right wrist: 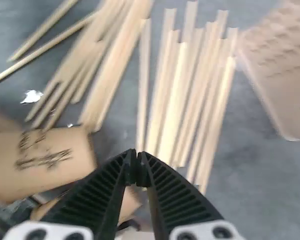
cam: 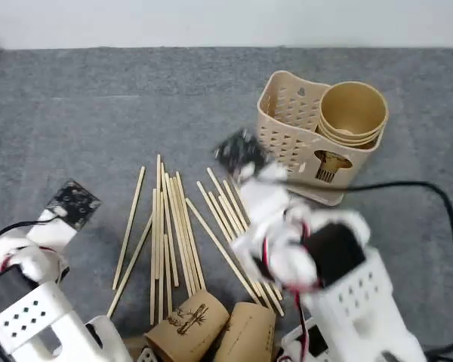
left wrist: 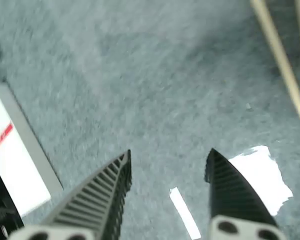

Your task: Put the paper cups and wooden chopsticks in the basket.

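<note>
R tool (right wrist: 136, 162) closed, empty, by chopsticks (right wrist: 185, 100); L tool (left wrist: 167, 162) wide, empty; high view: cups (cam: 352, 113) in basket (cam: 287, 113).

On table (cam: 98, 113): basket (cam: 287, 128), far right; stack of paper cups (cam: 352, 111), in the basket's right end; chopsticks (cam: 170, 230), flat at centre, left of the basket; left lying cup (cam: 187, 326), right lying cup (cam: 247, 332), side by side at the near edge, before the chopsticks; right gripper (right wrist: 136, 155), above the chopsticks' right-hand bunch; left gripper (left wrist: 167, 157), above the table left of the chopsticks
</note>
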Tool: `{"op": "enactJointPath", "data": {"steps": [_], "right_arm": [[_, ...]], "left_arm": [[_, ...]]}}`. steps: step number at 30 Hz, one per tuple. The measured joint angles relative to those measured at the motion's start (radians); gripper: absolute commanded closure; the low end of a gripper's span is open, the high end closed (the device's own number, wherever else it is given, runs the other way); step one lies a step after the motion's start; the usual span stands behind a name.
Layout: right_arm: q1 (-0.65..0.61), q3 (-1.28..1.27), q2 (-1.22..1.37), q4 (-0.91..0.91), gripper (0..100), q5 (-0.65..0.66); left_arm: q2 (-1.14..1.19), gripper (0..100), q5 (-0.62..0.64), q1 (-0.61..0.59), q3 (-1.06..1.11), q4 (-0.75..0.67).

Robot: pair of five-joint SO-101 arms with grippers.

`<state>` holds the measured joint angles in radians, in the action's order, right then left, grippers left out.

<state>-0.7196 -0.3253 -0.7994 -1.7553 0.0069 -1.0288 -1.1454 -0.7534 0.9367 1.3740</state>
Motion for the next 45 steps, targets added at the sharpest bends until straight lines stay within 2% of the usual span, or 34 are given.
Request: {"op": "enactJointPath", "data": {"steps": [7, 12, 16, 19, 26, 28, 41, 45], "right_arm": [[-0.331, -0.104, -0.097, 0.0, 98.8, -0.153], [-0.58, -0.104, -0.072, 0.0, 98.8, -0.295], [-0.72, -0.104, -0.026, 0.0, 98.8, -0.388], [-0.758, -0.104, 0.02, 0.0, 97.2, -0.407], [-0.778, -0.114, 0.132, 0.026, 73.6, -0.414], [-0.778, -0.124, 0.135, 0.026, 70.5, -0.425], [-0.779, -0.167, 0.135, 0.012, 70.2, -0.454], [-0.712, -0.232, 0.135, 0.005, 70.2, -0.454]], "left_arm": [[0.003, 77, 0.014, -0.063, 0.064, -0.006], [0.003, 77, 0.112, -0.069, 0.109, -0.006], [0.003, 77, 0.203, -0.114, 0.109, -0.049], [0.003, 77, 0.276, -0.15, 0.109, -0.089], [0.012, 77, 0.334, -0.166, 0.143, -0.101], [0.029, 77, 0.334, -0.167, 0.146, -0.101], [0.049, 77, 0.41, -0.167, 0.146, -0.103], [0.049, 77, 0.41, -0.164, 0.146, -0.103]]}}
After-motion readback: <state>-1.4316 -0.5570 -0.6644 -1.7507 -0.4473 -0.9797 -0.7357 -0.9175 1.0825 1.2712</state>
